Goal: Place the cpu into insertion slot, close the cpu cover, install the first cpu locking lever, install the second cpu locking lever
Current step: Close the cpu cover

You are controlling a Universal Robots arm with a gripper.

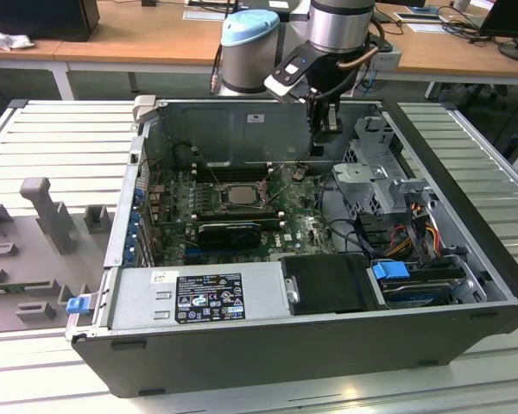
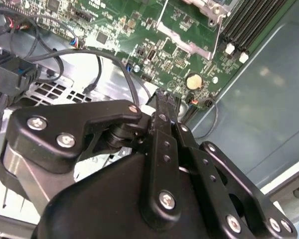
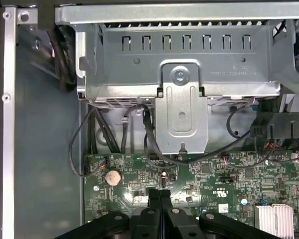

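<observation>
The cpu [image 1: 239, 195] lies flat with its pale silver top up in the insertion slot [image 1: 217, 195] on the green motherboard, inside the open computer case. A grey metal frame, the cpu cover [image 1: 242, 183], surrounds the chip; how the levers stand is too small to tell. My gripper [image 1: 321, 147] hangs above the board's rear part, to the exterior view's right of the slot and apart from it. Its black fingers [image 3: 154, 199] are pressed together with nothing between them, also seen in the second wrist view at the gripper [image 2: 164, 99]. A corner of the slot's metal surround [image 2: 202, 10] shows there.
A coin battery [image 3: 112, 177] sits on the board just beyond the fingertips. A grey metal drive cage [image 3: 179, 59] and loose black cables [image 3: 149, 139] stand close by. A black card [image 1: 229, 231], the power supply [image 1: 198, 297] and memory slots [image 2: 249, 25] fill the rest of the case.
</observation>
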